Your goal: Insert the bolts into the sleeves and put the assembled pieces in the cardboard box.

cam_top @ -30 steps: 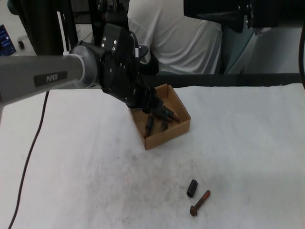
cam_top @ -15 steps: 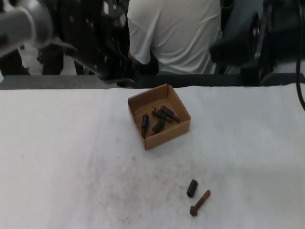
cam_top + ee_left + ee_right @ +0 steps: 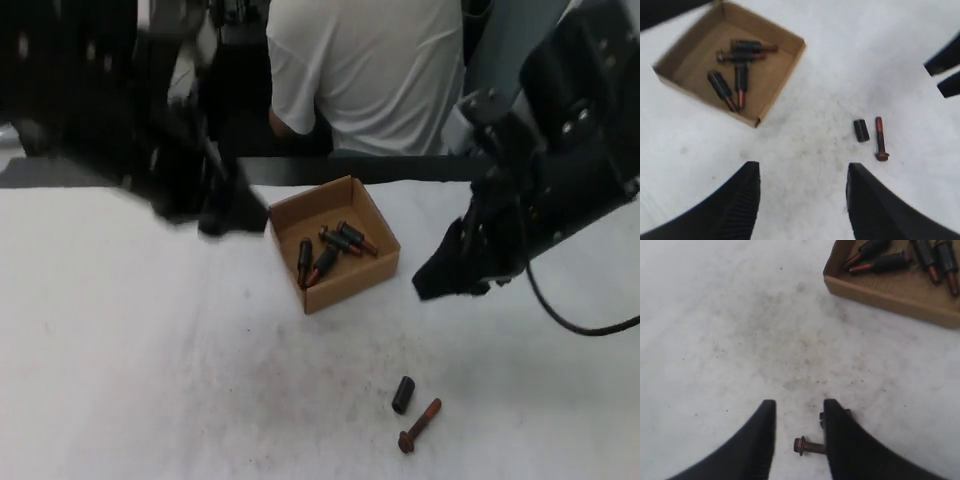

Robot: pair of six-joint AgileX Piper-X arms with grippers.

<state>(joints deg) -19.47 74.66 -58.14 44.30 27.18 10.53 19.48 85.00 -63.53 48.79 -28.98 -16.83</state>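
One loose bolt (image 3: 419,425) lies flat on the white counter (image 3: 150,380), at the near side. It is rusty red. A short black sleeve (image 3: 403,394) lies just beside it, close but not touching, and the bolt is not inside it. Farther back on the counter sits the cardboard box (image 3: 350,285), open at the top. Four put-together pieces (image 3: 741,82) lie flat on the floor of the box, pointing different ways. Each one is a black sleeve with a bit of red bolt sticking out. The right gripper (image 3: 800,405) hangs over the counter, on the right side of the box and a little farther back than the loose bolt and sleeve. Its two fingers (image 3: 765,440) are apart and hold nothing. Looking down past them, you can see the head end of the loose bolt on the counter below, and one finger hides most of the sleeve. The left gripper (image 3: 803,167) is up in the air on the other side, near the left corner of the box. Its fingers (image 3: 740,205) are spread wide and they are empty too. The box and the loose pair both lie on the counter below it.
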